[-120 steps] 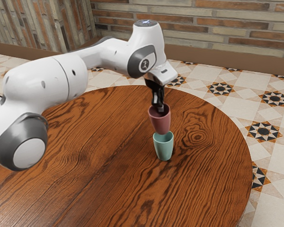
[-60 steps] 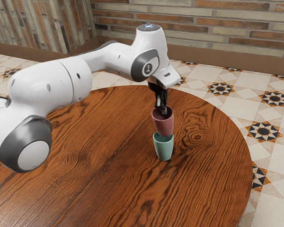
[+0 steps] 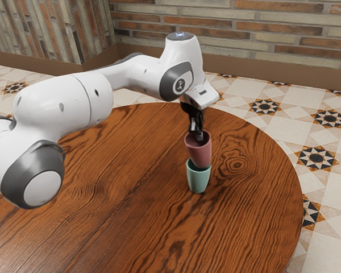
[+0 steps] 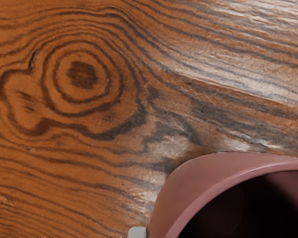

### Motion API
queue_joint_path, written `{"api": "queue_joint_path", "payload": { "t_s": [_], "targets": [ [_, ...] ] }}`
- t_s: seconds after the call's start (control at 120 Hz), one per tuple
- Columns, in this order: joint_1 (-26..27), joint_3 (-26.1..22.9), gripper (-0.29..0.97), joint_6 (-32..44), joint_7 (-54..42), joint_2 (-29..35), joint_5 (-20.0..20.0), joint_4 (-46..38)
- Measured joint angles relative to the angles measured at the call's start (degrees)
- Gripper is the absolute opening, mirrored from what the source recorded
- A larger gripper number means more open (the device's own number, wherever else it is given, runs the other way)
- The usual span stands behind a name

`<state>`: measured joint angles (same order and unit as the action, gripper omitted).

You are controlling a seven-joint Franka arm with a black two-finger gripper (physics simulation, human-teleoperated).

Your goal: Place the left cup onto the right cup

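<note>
A dusty-red cup [image 3: 198, 150] sits upright with its base inside the mouth of a teal cup [image 3: 198, 177], which stands on the round wooden table [image 3: 102, 216]. My gripper [image 3: 198, 135] comes down from above and is shut on the red cup's far rim. In the wrist view the red cup's rim and dark inside [image 4: 223, 196] lie just under my hand, over the wood grain. The teal cup's upper part is hidden by the red one.
The table edge [image 3: 298, 187] curves past the cups on the exterior view's right, with patterned floor tiles [image 3: 329, 119] beyond. A brick wall [image 3: 261, 23] runs along the back. My white arm [image 3: 102, 96] spans the table's far left.
My gripper has carried the red cup slightly toward the exterior view's right and lower, from hanging tilted above the teal cup to resting in its mouth.
</note>
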<state>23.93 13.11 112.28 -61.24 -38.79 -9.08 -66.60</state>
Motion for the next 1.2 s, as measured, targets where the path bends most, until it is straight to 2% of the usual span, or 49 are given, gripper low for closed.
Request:
{"api": "queue_joint_path", "payload": {
  "t_s": [1.1,1.2],
  "targets": [
    [-0.97,0.15,-0.11,-0.62,0.03,-0.16,-0.46,-4.77],
    [-0.94,0.16,0.09,-0.65,-0.16,-0.33,-0.43,-4.71]
  ]
}}
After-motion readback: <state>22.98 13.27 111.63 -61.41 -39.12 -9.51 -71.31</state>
